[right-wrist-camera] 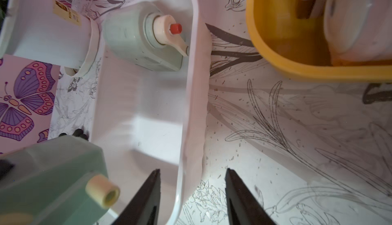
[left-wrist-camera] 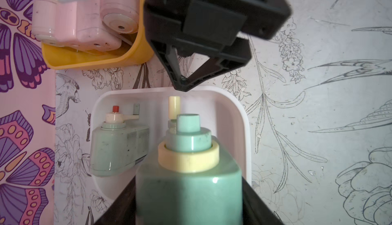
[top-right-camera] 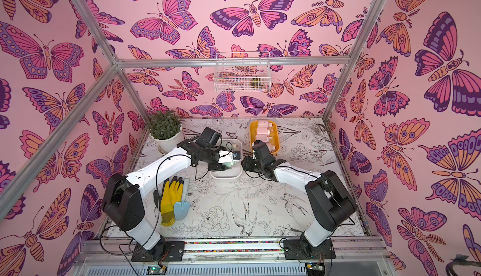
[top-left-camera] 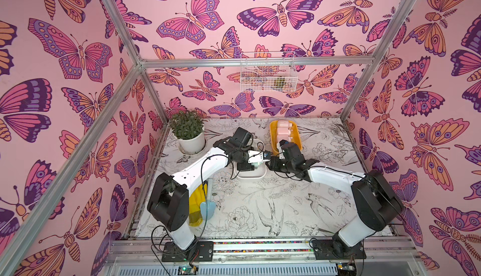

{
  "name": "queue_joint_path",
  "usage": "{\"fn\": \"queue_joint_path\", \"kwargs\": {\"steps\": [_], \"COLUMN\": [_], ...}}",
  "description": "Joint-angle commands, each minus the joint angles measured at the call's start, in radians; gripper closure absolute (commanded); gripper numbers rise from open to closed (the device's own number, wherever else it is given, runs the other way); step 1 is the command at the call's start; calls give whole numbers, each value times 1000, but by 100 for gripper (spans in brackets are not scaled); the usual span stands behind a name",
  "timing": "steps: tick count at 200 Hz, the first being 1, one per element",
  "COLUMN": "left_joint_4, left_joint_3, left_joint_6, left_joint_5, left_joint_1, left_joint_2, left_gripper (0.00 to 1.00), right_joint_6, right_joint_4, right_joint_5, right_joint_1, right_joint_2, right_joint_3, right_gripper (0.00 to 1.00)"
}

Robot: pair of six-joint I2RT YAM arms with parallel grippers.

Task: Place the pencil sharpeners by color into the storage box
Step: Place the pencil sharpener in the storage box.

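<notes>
Over white bin [left-wrist-camera: 244, 115]: green sharpener [left-wrist-camera: 188, 183] in left hand [left-wrist-camera: 188, 202] (gripped).

No text, brand or number can be read with certainty anywhere in these views. The one printed item is a small yellowish label [right-wrist-camera: 66, 11] on the white plant pot [right-wrist-camera: 42, 37] at the far left of the table, seen in the right wrist view, and its dark print is too blurred to make out. The left arm's white wrist section [top-left-camera: 256, 156] carries small dark markings in both top views, but they are too small to read.
</notes>
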Motion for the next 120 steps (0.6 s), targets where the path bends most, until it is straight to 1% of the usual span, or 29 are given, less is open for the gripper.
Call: {"fn": "queue_joint_path", "kwargs": {"steps": [1,7,11,25,55,85,108,120], "left_joint_4": [67,68,66,61,61,61,61,61], "left_joint_3": [-17,-20,-20,-22,17,29,35,41], "left_joint_6": [100,116,130,179,182,192,184,192], "left_joint_5": [102,111,118,132,144,142,144,135], "left_joint_1": [46,54,60,77,119,121,123,123], "left_joint_2": [9,17,22,46,107,134,155,172], "left_gripper": [100,100,100,100,100,100,100,97], "right_joint_6": [27,26,26,22,13,1,4,6], "right_joint_4": [16,11,8,-11,-28,-44,-42,-42], "right_joint_5": [16,8,-2,-22,-11,4,4,0], "right_joint_1": [9,9,9,13,21,20,22,21], "right_joint_2": [40,57,68,102,127,125,119,117], "right_joint_3": [30,45,56,91,119,122,120,121], "right_gripper": [60,65,66,66,65,68,69,69]}}
